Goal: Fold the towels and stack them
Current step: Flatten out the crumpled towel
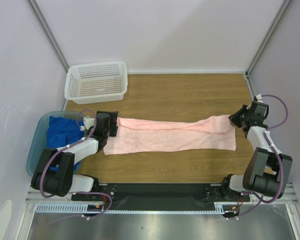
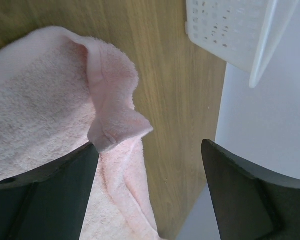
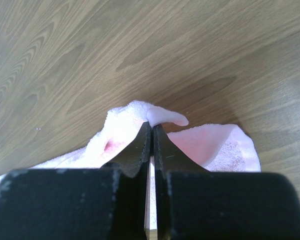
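Your pink towel (image 1: 170, 136) lies stretched lengthwise across the table (image 1: 190, 95), from one arm to the other. It spreads broad and fairly flat at the left. Along its far edge it is gathered into a rumpled ridge that runs toward the right.

Your right claw (image 1: 236, 120) is clamped on the towel's far right corner. In the right wrist view the two fingers meet, and a fold of pink cloth pokes out at their tips. The rest of that end fans out on the wood below them.

Your left claw (image 1: 113, 126) sits at the towel's far left corner with its jaws standing wide apart and nothing gripped. In the left wrist view a curled corner of the cloth droops against the inner face of one finger (image 2: 50, 195). The other finger is well clear of the cloth, over bare wood.

The blue towel (image 1: 60, 131) lies crumpled in the tub (image 1: 35, 155) at the table's left edge, just beside the left arm and apart from the pink towel. The basket (image 1: 96, 81) stands at the far left corner of the table, near the left claw but not touching either towel.
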